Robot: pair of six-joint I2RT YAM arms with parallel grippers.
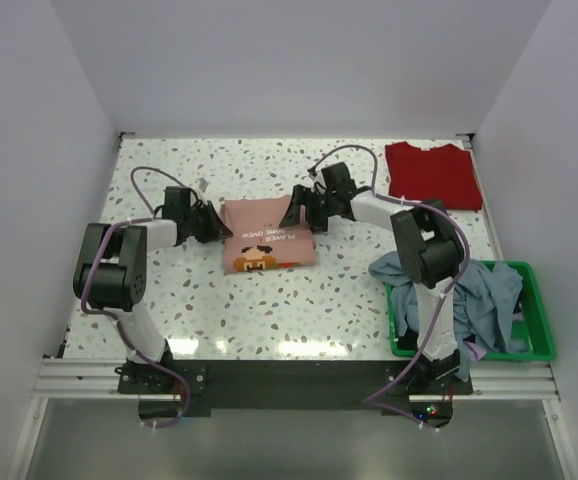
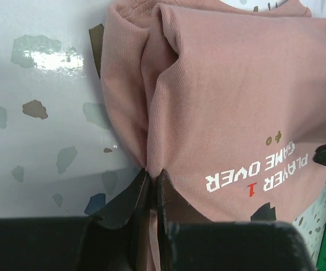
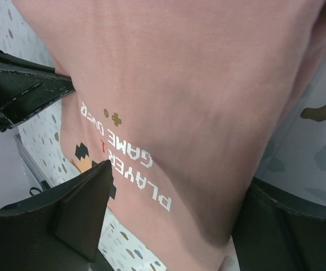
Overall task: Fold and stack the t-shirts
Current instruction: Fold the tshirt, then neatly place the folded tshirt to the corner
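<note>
A folded salmon-pink t-shirt [image 1: 267, 240] with a "PLAYER 1 GAME OVER" print lies mid-table. My left gripper [image 1: 219, 225] is at its left edge, shut on a pinched fold of the pink fabric [image 2: 236, 113]; in the left wrist view the gripper [image 2: 153, 175] has cloth between its tips. My right gripper [image 1: 304, 212] is at the shirt's right edge. In the right wrist view that gripper [image 3: 177, 186] stands open, its fingers wide on either side of the pink cloth [image 3: 197, 84]. A folded deep red t-shirt [image 1: 432, 172] lies at the back right.
A green plastic basket [image 1: 534, 340] sits at the front right, next to the right arm's base. Blue-grey and mauve shirts [image 1: 479, 295] spill over its rim. White walls close off the table at the back and both sides.
</note>
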